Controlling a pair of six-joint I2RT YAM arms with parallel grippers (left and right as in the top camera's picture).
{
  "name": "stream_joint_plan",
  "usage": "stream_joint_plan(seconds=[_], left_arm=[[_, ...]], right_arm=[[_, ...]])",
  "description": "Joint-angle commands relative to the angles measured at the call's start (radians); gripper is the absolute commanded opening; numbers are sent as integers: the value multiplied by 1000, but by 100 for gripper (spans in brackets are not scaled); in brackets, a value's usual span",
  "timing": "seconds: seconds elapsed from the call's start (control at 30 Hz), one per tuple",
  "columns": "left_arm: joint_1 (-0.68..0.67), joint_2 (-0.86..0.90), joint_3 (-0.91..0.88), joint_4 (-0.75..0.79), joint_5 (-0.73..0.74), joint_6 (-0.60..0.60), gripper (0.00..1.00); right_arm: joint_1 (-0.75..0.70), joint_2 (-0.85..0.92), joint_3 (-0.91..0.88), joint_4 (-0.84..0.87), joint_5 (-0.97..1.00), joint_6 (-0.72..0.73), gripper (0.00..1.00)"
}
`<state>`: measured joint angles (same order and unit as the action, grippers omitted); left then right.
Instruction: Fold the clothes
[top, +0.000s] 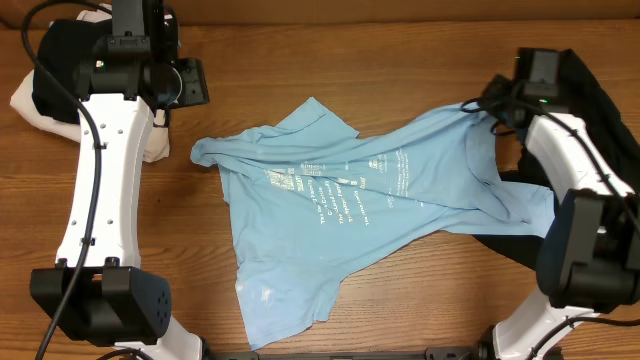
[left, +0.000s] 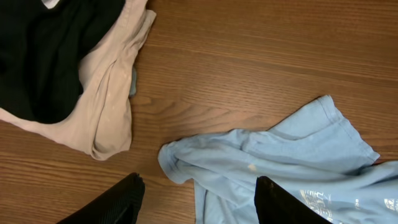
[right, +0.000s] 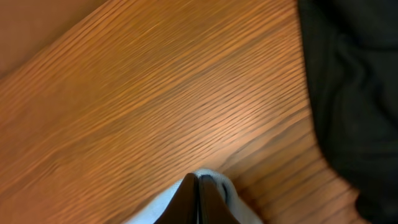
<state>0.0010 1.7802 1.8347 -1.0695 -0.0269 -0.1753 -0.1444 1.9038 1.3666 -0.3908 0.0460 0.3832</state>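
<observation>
Wooden surface (top: 400, 40) carries the sky-blue T-shirt (top: 340, 210) across its middle, crumpled and twisted, with no fold made (so its folding seems hardly begun). The right end effector (right: 198, 180) is closed on a pinch of the shirt near the right edge. The left end effector (left: 198, 190) hangs partly open and empty over the wood near the shirt's left tip. A beige garment (left: 109, 93) and a black garment (left: 37, 56) lie stacked at the far left corner, folded.
</observation>
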Motion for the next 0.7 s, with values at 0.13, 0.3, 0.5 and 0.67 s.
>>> stream_joint_plan(seconds=[0.13, 0.3, 0.5, 0.67], left_arm=[[5, -2, -15, 20, -7, 53, 61], [4, -2, -15, 26, -6, 57, 60], [-3, -2, -33, -10, 24, 97, 60], [-18, -2, -105, -63, 80, 116, 57]], right_arm=[[-93, -24, 183, -36, -216, -48, 4], [-93, -24, 259, -41, -242, -51, 11], [-93, -33, 259, -134, -235, -51, 82], [-93, -106, 259, -317, -303, -77, 100]])
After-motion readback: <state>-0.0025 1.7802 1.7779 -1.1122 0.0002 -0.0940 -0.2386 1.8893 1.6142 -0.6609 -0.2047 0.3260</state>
